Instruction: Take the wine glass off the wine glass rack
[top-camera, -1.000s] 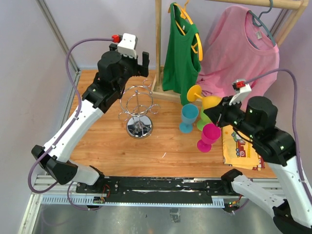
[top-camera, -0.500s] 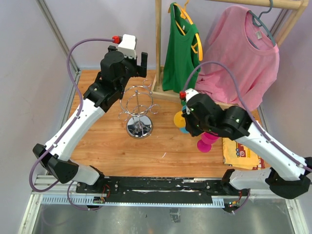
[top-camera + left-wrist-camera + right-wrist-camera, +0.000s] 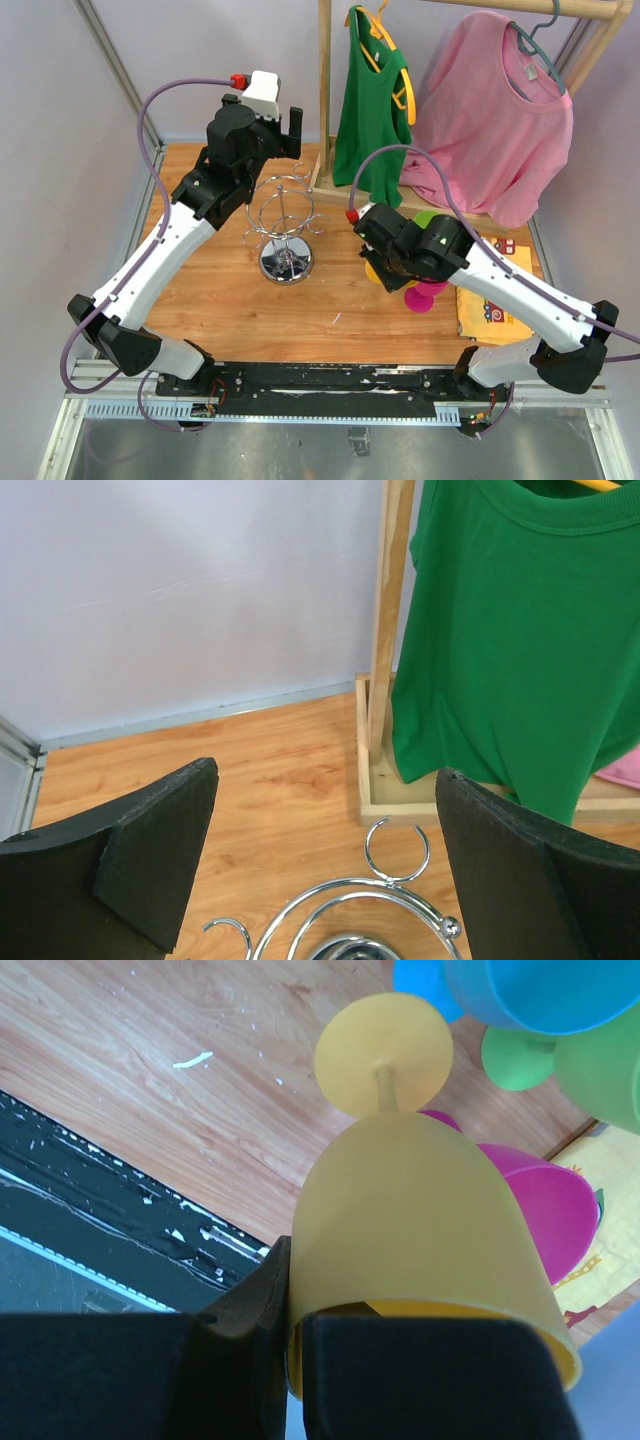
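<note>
The right gripper [image 3: 290, 1330] clamped the yellow wine glass [image 3: 410, 1220] by its rim, foot down, likely to stand it; the left gripper [image 3: 325, 865] gaped above the wine glass rack [image 3: 350, 930].

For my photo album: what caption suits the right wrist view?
Right gripper pinches a yellow wine glass by its rim; a pink glass sits just behind.

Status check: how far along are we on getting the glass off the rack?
Done: the wine glass rack shows bare loops. In hand: the right gripper grips the yellow wine glass by its rim, foot toward the table, beside the magenta glass. Left: probably set it down and release. The left gripper is open over the rack.
</note>
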Action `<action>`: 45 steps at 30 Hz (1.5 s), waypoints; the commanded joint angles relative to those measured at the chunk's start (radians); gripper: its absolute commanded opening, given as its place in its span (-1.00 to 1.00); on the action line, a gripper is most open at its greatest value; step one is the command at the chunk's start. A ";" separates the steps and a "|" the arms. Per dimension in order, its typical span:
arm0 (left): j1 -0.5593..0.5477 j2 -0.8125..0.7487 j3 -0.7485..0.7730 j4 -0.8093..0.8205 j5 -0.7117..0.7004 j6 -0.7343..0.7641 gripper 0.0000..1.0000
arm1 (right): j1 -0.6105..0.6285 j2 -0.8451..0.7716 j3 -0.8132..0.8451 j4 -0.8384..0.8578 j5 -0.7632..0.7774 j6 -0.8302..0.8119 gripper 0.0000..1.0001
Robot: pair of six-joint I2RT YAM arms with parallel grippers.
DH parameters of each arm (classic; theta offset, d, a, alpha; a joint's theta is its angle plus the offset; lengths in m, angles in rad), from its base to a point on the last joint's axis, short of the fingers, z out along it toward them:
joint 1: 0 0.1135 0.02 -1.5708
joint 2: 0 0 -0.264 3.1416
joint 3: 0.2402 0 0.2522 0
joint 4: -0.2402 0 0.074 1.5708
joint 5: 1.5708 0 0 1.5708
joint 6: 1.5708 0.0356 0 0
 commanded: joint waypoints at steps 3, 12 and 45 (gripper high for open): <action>0.003 0.002 -0.003 -0.003 -0.013 -0.005 0.89 | -0.008 0.010 -0.068 0.025 -0.089 -0.043 -0.98; 0.003 0.005 -0.017 -0.005 -0.003 -0.009 0.88 | -0.088 0.029 -0.211 0.092 -0.188 -0.098 -0.99; 0.003 0.000 -0.071 0.001 0.006 0.000 0.86 | -0.172 0.115 -0.080 0.113 -0.202 -0.210 0.62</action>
